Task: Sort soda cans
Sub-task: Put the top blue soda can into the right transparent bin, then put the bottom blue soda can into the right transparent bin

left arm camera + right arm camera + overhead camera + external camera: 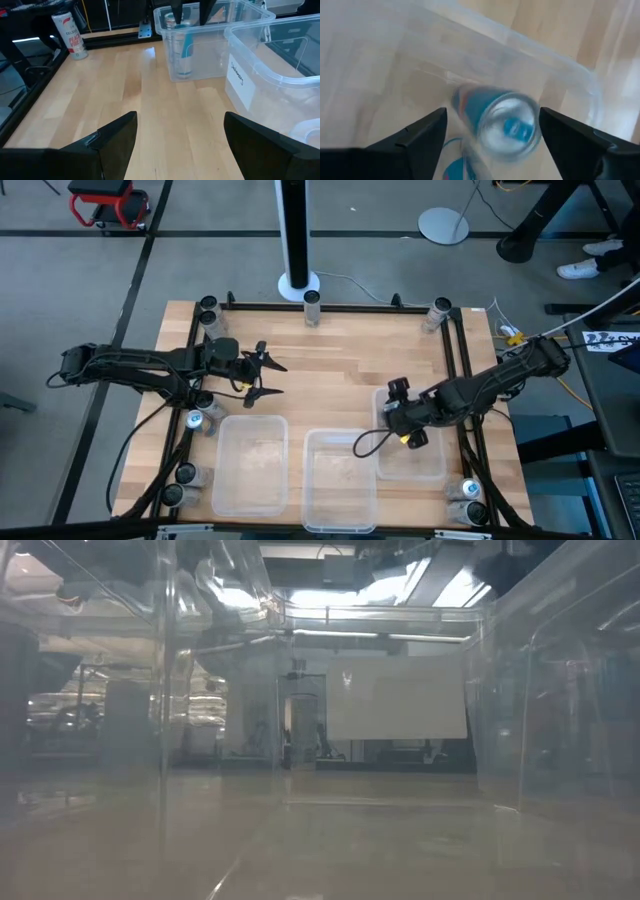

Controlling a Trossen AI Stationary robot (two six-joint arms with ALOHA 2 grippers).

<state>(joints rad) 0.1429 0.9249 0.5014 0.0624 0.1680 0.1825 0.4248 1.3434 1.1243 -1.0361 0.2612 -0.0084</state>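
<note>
A blue-and-silver soda can [496, 122] stood inside the clear bin on the right [420, 465], directly below the right hand [408, 420]. In the right wrist view its silver top faced the camera, blurred, and lay between the two dark fingers [415, 140] with a gap on each side, so the fingers stood apart and touched nothing. From the left wrist view the same can showed upright through the bin's wall, with the right hand's dark fingers reaching down just above it.

A second can was in the right bin, and the rest of the cans stood around the edge of the wooden worktop [330, 350]. Four were along the far edge: two at the far left corner [208, 310], one near the middle [312, 304], and one at the far right corner [440, 311]. A silver-topped can [196, 420] stood at the left edge, just beside the left bin, and two more stood at the near left corner [180, 485]. Two cans [471, 500] stood at the near right corner. A white can with red lettering [69, 31] showed at the worktop's edge in the left wrist view.

Three clear bins lay side by side along the near half of the worktop: the left bin [250, 465], the middle bin [340, 480] and the right one holding the two cans.

The left hand [262, 375] hung over the bare wood at the left side, beyond the left bin, its fingers [112, 137] spread wide and holding nothing.
</note>
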